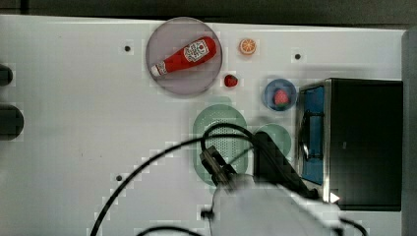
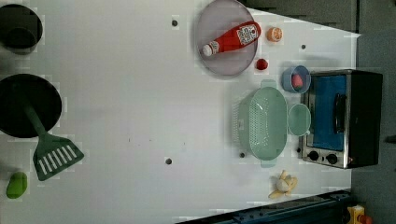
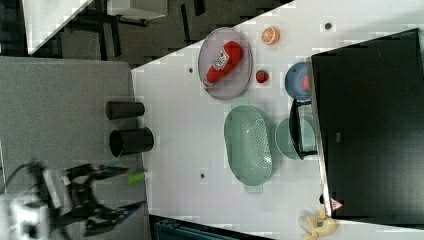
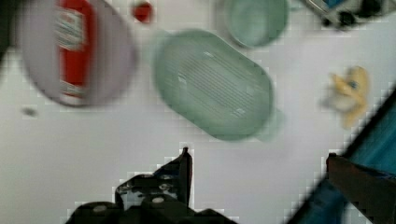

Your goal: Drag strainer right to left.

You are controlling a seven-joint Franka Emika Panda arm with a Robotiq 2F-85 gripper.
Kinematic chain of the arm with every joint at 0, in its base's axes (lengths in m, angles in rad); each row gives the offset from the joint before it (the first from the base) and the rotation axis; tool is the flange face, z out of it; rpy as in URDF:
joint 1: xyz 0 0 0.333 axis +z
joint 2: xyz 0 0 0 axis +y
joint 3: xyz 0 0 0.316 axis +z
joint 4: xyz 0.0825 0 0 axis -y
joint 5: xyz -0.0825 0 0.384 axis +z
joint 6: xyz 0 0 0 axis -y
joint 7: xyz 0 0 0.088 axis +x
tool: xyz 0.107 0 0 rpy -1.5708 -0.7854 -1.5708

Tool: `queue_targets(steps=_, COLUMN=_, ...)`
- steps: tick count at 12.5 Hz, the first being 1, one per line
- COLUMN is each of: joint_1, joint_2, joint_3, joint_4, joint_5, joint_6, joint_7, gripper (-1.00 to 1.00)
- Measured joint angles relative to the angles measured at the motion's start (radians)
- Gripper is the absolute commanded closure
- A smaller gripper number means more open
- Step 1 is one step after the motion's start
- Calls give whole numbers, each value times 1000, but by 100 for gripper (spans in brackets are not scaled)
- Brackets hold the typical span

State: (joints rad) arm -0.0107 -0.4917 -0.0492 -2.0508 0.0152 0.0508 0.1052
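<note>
A ketchup bottle (image 4: 74, 46) on a grey plate (image 4: 114, 56), a green bowl (image 4: 256, 21) and a peeled banana (image 4: 348, 93) lie ahead of the jaws.

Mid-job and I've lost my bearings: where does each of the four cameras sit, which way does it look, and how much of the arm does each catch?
Top view: overhead, looking straight down; the arm partly covers the strainer.
Left view: high, looking down the table onto strainer and toaster oven.
Right view: high and angled; the open pincer hangs off the table's edge.
Wrist view: on the arm, looking down; pincer below the strainer.
All four share the strainer and ketchup bottle.
</note>
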Motion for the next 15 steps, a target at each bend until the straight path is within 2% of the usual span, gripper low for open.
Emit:
queue_targets(steps=2, joint_1=-5, joint_2=-26, joint_3=4, joint_4=-6, joint_5=-8, joint_6=98, joint_7=12, gripper=-100)
queue_targets(steps=4, joint_1=-8, joint_2=32, joint_3=1, joint_4=-57, joint_5=-13, joint_6=236, joint_7=24, gripper=-100)
queue_targets(steps=6, joint_1=-7, joint_2=154, joint_3=-4, joint_4=-170, joint_5=-14, joint_6=412, joint_7=44, gripper=-100)
queue_targets(steps=10, joint_1=-15, joint_2=511, joint_3=13, joint_4=-395, joint_5=-22, joint_6=770, joint_7=203, gripper=-100)
queue_targets(steps=12, joint_1=1, joint_2=655, joint_3=24, joint_4=-438, joint_5=-22, joint_6=887, joint_7=306, gripper=-100)
queue_targets(steps=15, joint_1=16, joint_2=775, joint_3=41, joint_4=-441, joint_5=-24, joint_6=1021, joint_7=495, gripper=-100)
